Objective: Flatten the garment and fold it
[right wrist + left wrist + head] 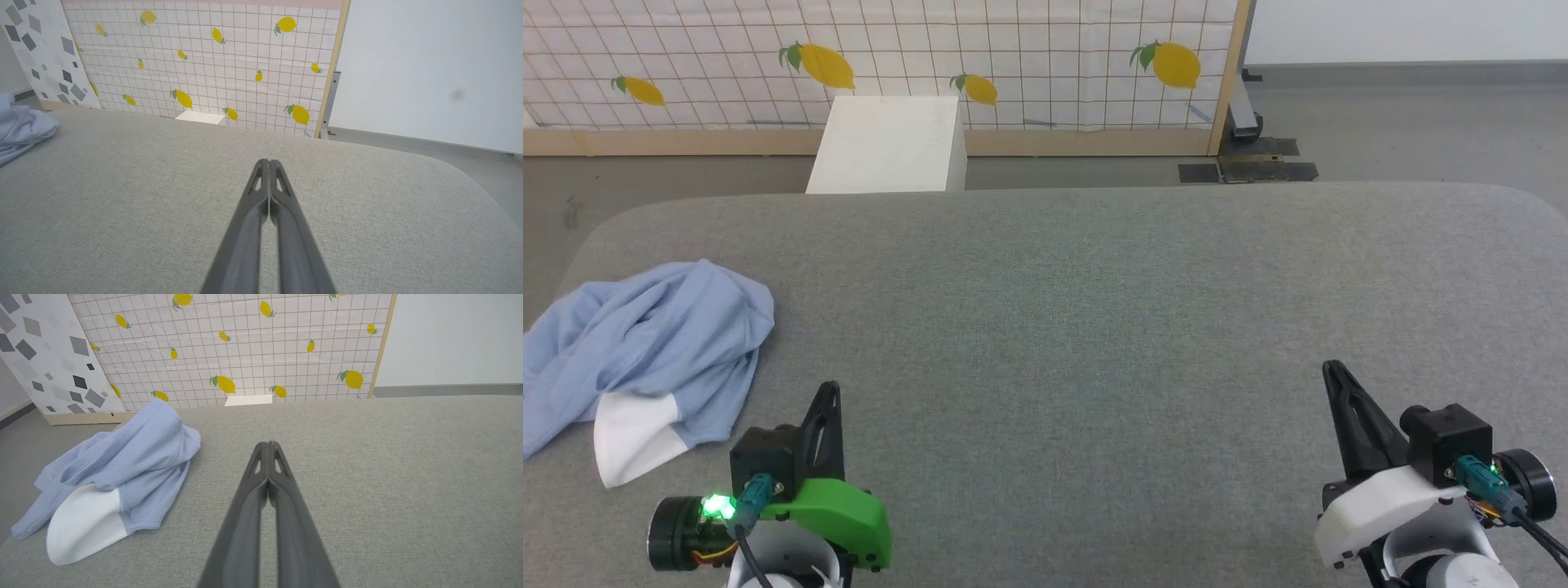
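head view, taken from the left: you have the garment (645,343) lying in a crumpled heap at the far left edge of the grey padded table (1094,310). its light blue cloth is bunched in thick folds, and a white panel is turned out at the end nearest you. the left wrist view shows the same heap humped up on itself, with no sleeve, hem or collar laid out plainly, so you should judge the flattening as not yet begun and the folding as wholly ahead. whether the cloth hangs over the table's left edge you cannot tell for sure. next along, your left gripper (829,392) is raised well above the table near the garment's right side, apart from it and touching no cloth. its two dark fingers are pressed together along their length and hold nothing. the broad middle of the table offers the room you will likely want for spreading the shirt. at the far right, your right gripper (1333,371) is well apart from the garment, its fingers likewise closed against each other and empty. by my reading all the work is left: bring the heap toward the middle, find its edges, draw it flat, then fold.
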Motion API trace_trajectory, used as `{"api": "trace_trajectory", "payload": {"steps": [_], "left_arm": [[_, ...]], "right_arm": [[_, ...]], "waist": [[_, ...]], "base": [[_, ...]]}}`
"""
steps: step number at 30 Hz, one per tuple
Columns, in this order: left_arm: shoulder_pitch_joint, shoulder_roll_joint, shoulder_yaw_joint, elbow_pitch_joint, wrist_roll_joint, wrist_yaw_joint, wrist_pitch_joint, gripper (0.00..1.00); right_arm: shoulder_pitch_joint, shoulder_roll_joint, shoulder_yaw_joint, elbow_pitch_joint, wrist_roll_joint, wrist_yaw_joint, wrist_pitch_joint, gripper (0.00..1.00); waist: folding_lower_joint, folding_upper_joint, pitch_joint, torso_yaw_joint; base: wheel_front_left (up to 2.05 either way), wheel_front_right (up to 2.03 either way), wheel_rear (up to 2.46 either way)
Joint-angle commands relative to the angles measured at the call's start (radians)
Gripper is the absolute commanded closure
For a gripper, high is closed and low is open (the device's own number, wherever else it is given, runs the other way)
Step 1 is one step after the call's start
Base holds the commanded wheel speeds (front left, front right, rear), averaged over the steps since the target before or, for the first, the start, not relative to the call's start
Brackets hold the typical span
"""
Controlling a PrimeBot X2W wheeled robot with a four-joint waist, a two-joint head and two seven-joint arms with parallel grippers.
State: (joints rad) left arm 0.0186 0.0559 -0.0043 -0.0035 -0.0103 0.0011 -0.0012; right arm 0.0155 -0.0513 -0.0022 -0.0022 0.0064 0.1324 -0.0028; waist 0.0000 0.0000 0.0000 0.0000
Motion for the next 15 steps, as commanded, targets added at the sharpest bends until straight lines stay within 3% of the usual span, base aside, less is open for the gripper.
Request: {"api": "trace_trajectory", "payload": {"steps": [1, 11, 12, 13, 14, 15], "left_arm": [[-0.019, -0.006, 0.004, 0.004, 0.010, -0.001, 0.001, 1.00], [0.000, 0.000, 0.000, 0.000, 0.000, 0.000, 0.000, 1.00], [0.001, 0.000, -0.001, 0.000, -0.001, 0.000, 0.000, 0.00], [0.002, 0.000, -0.002, 0.000, -0.001, 0.000, -0.001, 1.00], [0.002, 0.000, -0.003, 0.000, -0.001, 0.000, 0.000, 0.00], [0.002, 0.000, -0.003, 0.000, -0.001, 0.000, -0.001, 0.00]], "right_arm": [[-0.015, 0.001, 0.002, 0.002, -0.006, -0.002, 0.003, 1.00], [0.000, 0.000, 0.000, 0.000, 0.000, 0.000, 0.000, 1.00], [0.001, 0.000, -0.001, 0.000, 0.001, 0.000, 0.000, 0.00], [0.001, 0.000, -0.001, 0.000, 0.001, 0.000, -0.001, 1.00], [0.001, 0.000, -0.001, 0.000, 0.001, 0.000, 0.000, 0.00], [0.001, 0.000, -0.001, 0.000, 0.001, 0.000, -0.001, 0.00]], "waist": [[0.0000, 0.0000, 0.000, 0.000], [0.0000, 0.0000, 0.000, 0.000], [0.0000, 0.0000, 0.000, 0.000], [0.0000, 0.0000, 0.000, 0.000], [0.0000, 0.0000, 0.000, 0.000], [0.0000, 0.0000, 0.000, 0.000]], "base": [[0.00, 0.00, 0.00], [0.00, 0.00, 0.00], [0.00, 0.00, 0.00], [0.00, 0.00, 0.00], [0.00, 0.00, 0.00], [0.00, 0.00, 0.00]]}}
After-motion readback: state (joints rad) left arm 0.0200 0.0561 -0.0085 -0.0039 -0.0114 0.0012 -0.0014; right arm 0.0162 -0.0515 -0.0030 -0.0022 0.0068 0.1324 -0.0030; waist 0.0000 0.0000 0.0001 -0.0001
